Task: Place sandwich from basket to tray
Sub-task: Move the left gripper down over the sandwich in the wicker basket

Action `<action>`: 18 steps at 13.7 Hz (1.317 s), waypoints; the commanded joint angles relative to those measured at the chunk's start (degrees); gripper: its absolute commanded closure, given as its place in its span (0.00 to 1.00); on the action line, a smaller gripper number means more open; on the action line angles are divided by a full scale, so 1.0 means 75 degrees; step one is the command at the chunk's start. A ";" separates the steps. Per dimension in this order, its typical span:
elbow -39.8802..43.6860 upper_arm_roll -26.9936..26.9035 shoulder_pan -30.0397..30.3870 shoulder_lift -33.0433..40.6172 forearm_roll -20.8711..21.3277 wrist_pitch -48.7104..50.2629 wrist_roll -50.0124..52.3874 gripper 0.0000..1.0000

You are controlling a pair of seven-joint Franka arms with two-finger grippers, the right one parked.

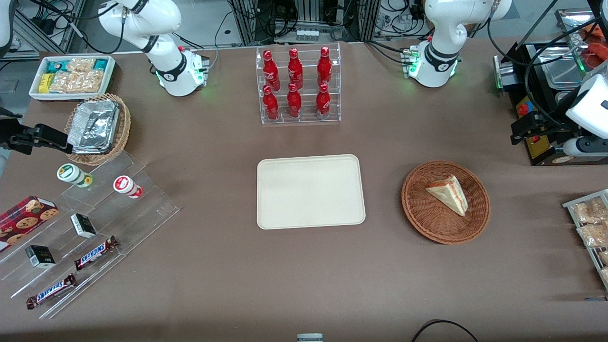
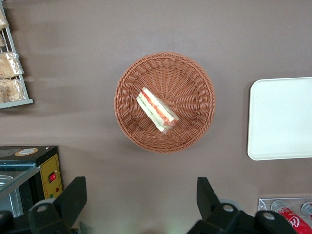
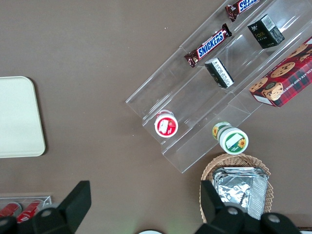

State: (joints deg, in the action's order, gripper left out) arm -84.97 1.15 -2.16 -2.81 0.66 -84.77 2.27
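The sandwich (image 1: 449, 194), a pale bread wedge with red and green stripes on its cut edge, lies in the round reddish-brown basket (image 1: 414, 209). The cream tray (image 1: 311, 191) lies flat beside the basket, toward the parked arm's end, with nothing on it. My gripper (image 1: 520, 129) hangs in the air toward the working arm's end, farther from the front camera than the basket. In the left wrist view the gripper (image 2: 141, 200) is open and holds nothing. That view looks down on the sandwich (image 2: 157, 109), the basket (image 2: 195, 78) and the tray's edge (image 2: 280, 119).
A clear rack of red bottles (image 1: 297, 85) stands farther back than the tray. A black machine (image 1: 546, 95) sits beside my gripper. A wire rack of packaged snacks (image 1: 589, 223) lies near the basket at the table's edge. An acrylic step stand (image 1: 95, 223) with snacks stands at the parked arm's end.
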 commanded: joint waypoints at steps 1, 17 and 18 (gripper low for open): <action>-0.0128 0.0057 0.0030 0.0127 0.0134 0.0100 -0.0116 0.00; -0.6014 0.0210 0.0042 0.0762 0.0239 -0.6602 0.4943 0.00; -0.6026 0.0291 0.0030 0.0599 0.0239 -0.6708 0.5400 0.00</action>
State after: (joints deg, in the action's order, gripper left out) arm -128.56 2.31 -2.17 1.74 1.62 -132.89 36.33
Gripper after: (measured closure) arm 0.000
